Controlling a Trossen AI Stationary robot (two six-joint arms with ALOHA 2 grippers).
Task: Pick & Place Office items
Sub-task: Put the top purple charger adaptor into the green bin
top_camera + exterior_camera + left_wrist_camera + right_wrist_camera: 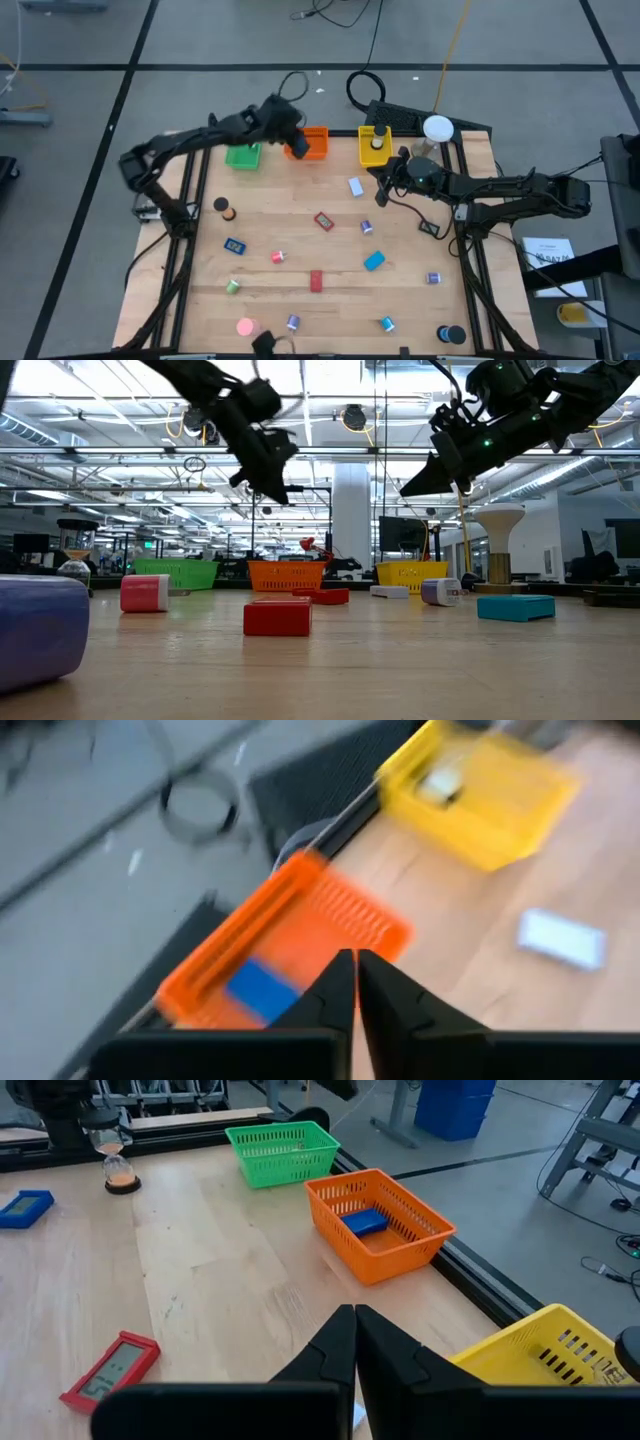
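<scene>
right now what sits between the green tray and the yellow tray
The orange mesh tray with a flat blue block inside sits between the green tray and yellow tray, per the right wrist view.

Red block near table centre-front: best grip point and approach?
The red block lies flat and alone on the table, longer toward the trays than across. I'd come straight down from above and pinch its two long sides at mid-length; bare wood either side leaves room for the fingers.

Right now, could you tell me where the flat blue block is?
The flat blue block lies inside the orange mesh tray, between the green tray and yellow tray at the table's far edge.
</scene>
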